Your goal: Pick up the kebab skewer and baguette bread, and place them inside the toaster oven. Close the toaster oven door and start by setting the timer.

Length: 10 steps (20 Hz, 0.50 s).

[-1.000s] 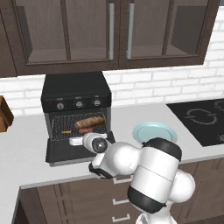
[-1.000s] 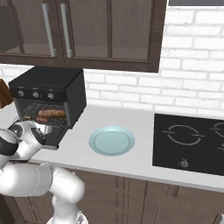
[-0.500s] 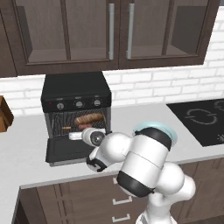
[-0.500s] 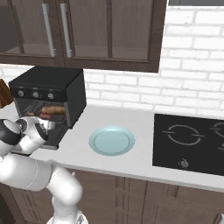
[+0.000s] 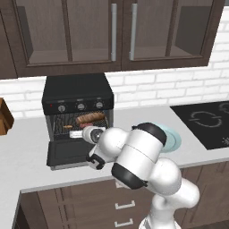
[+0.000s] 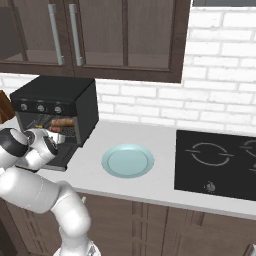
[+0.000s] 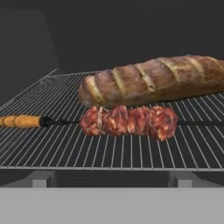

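Fingers: spread fully apart and holding nothing, as far as I can judge; the tips themselves are cut off in my hand view, and from the base views the wrist blocks them.
Kebab skewer (image 7: pixel 127 121): lying flat on the wire rack (image 7: pixel 65 144), orange handle end to the left, touching or just in front of the loaf.
Baguette bread (image 7: pixel 153 78): on the same rack, directly behind the skewer, its right end cut off by the frame edge.
Toaster oven (image 5: pixel 77 96): on the desk (image 6: pixel 150 185), both foods inside.
Toaster oven door (image 5: pixel 69 153): hanging down open.
Just changed: my arm has swung further round in front of the oven over the last second; foods slid deeper into the oven with the rack.
Meaning: I judge loading done; closing the door and the timer remain.
Hard to make out: which knob is the timer; the plate (image 6: pixel 127 161) sits apart, partly hidden by the arm in the left view.
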Available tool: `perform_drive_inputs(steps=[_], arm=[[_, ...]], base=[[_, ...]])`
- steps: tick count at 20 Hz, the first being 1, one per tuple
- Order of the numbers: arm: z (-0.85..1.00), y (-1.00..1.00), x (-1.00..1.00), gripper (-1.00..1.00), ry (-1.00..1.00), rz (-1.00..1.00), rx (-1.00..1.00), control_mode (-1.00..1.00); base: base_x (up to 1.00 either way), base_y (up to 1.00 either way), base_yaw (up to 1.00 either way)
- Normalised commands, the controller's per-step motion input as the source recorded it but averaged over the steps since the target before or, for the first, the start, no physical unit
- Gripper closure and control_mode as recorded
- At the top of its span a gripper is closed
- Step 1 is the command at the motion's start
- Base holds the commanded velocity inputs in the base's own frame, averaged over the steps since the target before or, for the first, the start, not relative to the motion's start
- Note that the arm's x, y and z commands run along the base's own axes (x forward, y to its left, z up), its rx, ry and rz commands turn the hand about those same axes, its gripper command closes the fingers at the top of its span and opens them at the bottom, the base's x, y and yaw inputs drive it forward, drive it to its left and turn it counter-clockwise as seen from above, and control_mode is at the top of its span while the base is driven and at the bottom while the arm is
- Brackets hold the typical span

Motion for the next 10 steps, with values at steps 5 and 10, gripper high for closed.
perform_drive_inputs(steps=[5, 10], arm=[[0.09, 0.14, 0.26, -1.0, 0.0, 0.0, 0.0, -1.0], [0.09, 0.14, 0.19, -1.0, -0.01, 0.0, 0.0, -1.0]], base=[[0.0, 0.0, 0.0], [0.0, 0.0, 0.0]])
